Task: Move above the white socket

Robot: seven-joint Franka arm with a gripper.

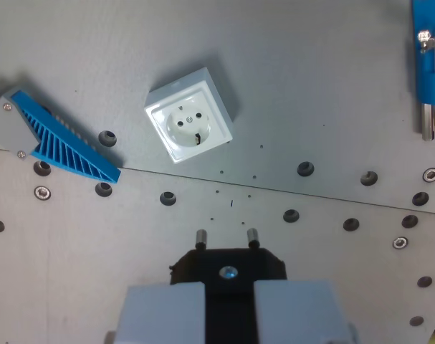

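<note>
The claw (226, 276) sits at six o'clock, pointing down, gripping a black plug (228, 261) whose two pins aim toward twelve. The white socket (189, 119) lies tilted at eleven o'clock, well apart, with bare desk (310, 86) between them and toward one o'clock.

light: even, dim-cool | shadows: soft (socket (189, 122) casts right) | near gripper (226, 304) blurred
</note>
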